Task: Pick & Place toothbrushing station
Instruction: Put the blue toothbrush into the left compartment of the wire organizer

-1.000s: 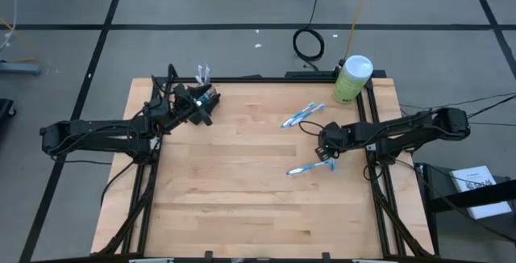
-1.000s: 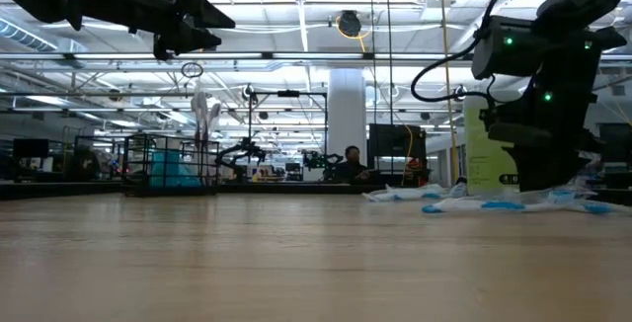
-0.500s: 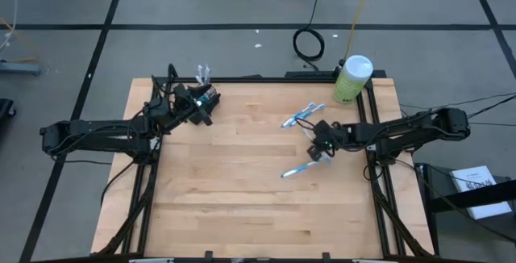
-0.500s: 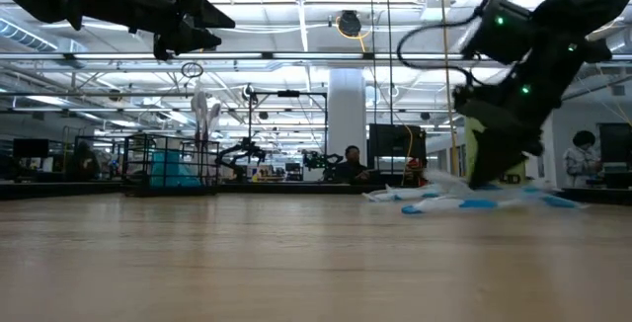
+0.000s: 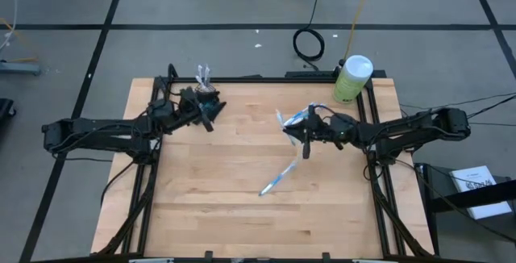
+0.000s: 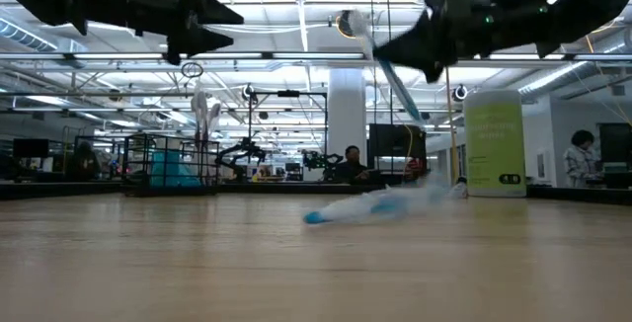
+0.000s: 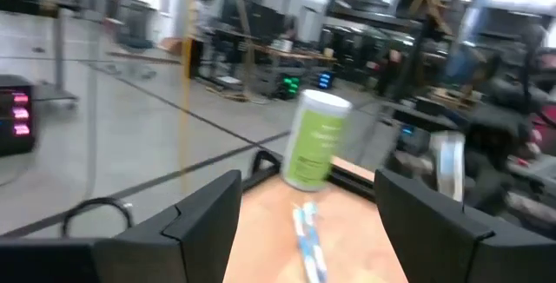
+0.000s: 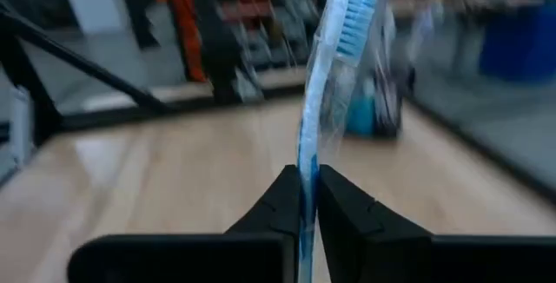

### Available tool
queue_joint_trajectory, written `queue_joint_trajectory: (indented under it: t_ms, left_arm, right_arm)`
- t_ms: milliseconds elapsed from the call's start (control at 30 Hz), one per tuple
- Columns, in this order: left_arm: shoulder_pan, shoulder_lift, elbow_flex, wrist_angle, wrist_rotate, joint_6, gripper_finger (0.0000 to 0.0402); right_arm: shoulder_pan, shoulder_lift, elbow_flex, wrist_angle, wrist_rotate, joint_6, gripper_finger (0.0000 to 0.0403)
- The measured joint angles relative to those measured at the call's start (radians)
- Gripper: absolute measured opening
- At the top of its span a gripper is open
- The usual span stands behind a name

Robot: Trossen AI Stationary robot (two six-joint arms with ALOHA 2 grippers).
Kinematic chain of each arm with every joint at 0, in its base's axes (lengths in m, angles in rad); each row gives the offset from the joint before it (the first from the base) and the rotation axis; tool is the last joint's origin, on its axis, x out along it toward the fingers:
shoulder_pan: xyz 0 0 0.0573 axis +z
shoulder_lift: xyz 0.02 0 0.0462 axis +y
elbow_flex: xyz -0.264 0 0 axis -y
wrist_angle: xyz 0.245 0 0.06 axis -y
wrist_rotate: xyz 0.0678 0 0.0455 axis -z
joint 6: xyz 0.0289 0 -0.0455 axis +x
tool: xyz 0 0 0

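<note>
Table [image 5: 210, 206] w/ green canister [image 5: 351, 78] at 1 o'clock corner, mesh cup holder [image 5: 206, 95] at 11 o'clock. Left gripper [image 5: 211, 111] spread wide, empty, just beside holder. Right gripper [image 5: 307, 134] at 2 o'clock, clamped on wrapped toothbrush [image 8: 334, 66]; another toothbrush [image 5: 274, 180] loose near centre, approx 5 o'clock.

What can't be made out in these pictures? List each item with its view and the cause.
- Wire-mesh cup holder: high view, the left gripper and arm crowd it; its contents are too small to count.
- Loose toothbrush on the table: low view, motion blur smears its outline.
- Held toothbrush: right wrist view, its lower end is hidden between the right gripper fingers.
- Green canister label: left wrist view, blurred.
</note>
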Motion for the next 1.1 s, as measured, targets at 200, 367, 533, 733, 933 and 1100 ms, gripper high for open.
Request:
queue_joint_trajectory:
  t_ms: [200,367,533,733,933,1100]
  left_arm:
    - [-0.058,0.149,0.000,0.202,0.041,0.045,0.0271]
    - [-0.100,0.306,0.009,0.394,0.077,0.069,0.0271]
    - [-0.122,0.456,0.079,0.426,0.077,0.046,0.0271]
    - [-0.156,0.624,0.229,0.425,0.116,0.110,0.0271]
    - [-0.184,0.748,0.377,0.421,0.149,0.162,0.0271]
    - [-0.201,0.814,0.460,0.421,0.206,0.166,0.0271]
  right_arm:
    - [0.000,-0.001,0.000,0.105,-0.035,-0.066,0.0023]
    - [0.000,0.000,0.000,0.101,-0.035,-0.068,0.0022]
    - [0.006,0.000,0.000,0.120,-0.035,-0.085,0.0016]
    - [0.027,0.000,0.000,0.128,-0.034,-0.118,0.0019]
    - [0.034,0.000,0.001,0.128,-0.033,-0.119,0.0019]
    - [0.034,0.000,0.001,0.128,-0.033,-0.122,0.0019]
